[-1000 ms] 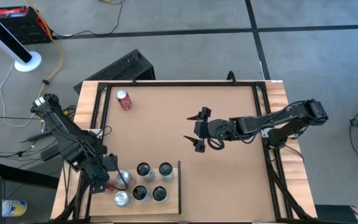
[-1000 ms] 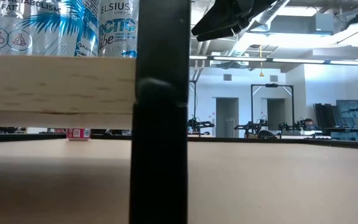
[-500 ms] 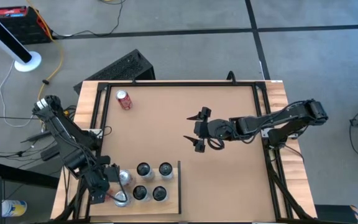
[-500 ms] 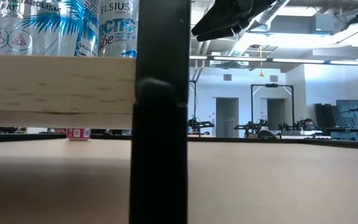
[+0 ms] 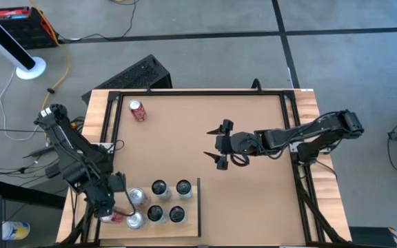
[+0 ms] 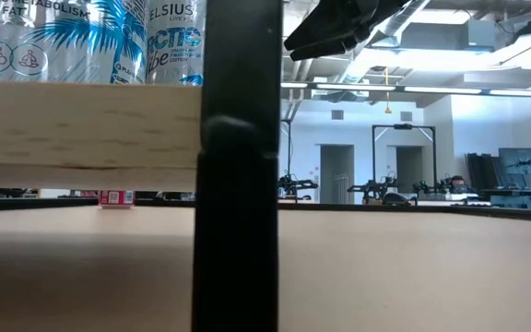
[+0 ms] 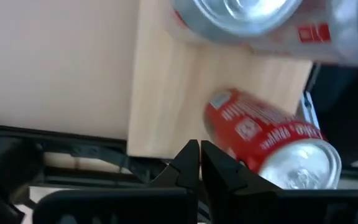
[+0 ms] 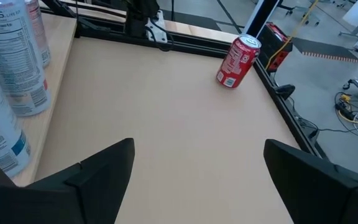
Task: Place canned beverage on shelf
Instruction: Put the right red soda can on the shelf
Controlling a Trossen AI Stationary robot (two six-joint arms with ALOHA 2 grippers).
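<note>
A red can (image 7: 267,138) lies on its side on the pale wood shelf (image 5: 189,204), at the shelf's left end (image 5: 118,218). My left gripper (image 7: 195,163) is shut and points down just beside that can (image 5: 109,207). Several silver cans (image 5: 158,188) stand upright on the shelf, which has a black rail (image 5: 198,205) on its right side. A second red can (image 5: 138,110) stands on the table at the far left (image 8: 238,61). My right gripper (image 5: 216,145) hangs open over the table's middle (image 8: 197,180), holding nothing. My left gripper's shut fingers (image 7: 211,163) point down right beside the lying red can's side (image 7: 221,119), near its bottom end. Whether they touch it I cannot tell. The can rests on the shelf board.
A black frame (image 5: 198,91) runs round the brown tabletop (image 5: 205,200). In the low view the shelf board (image 6: 81,134) and a black post (image 6: 238,184) fill the left half. The table between the shelf and my right gripper is bare.
My left gripper has barely moved, staying shut. The red can on the shelf's left end now shows nearer the table's near edge than a second ago.
</note>
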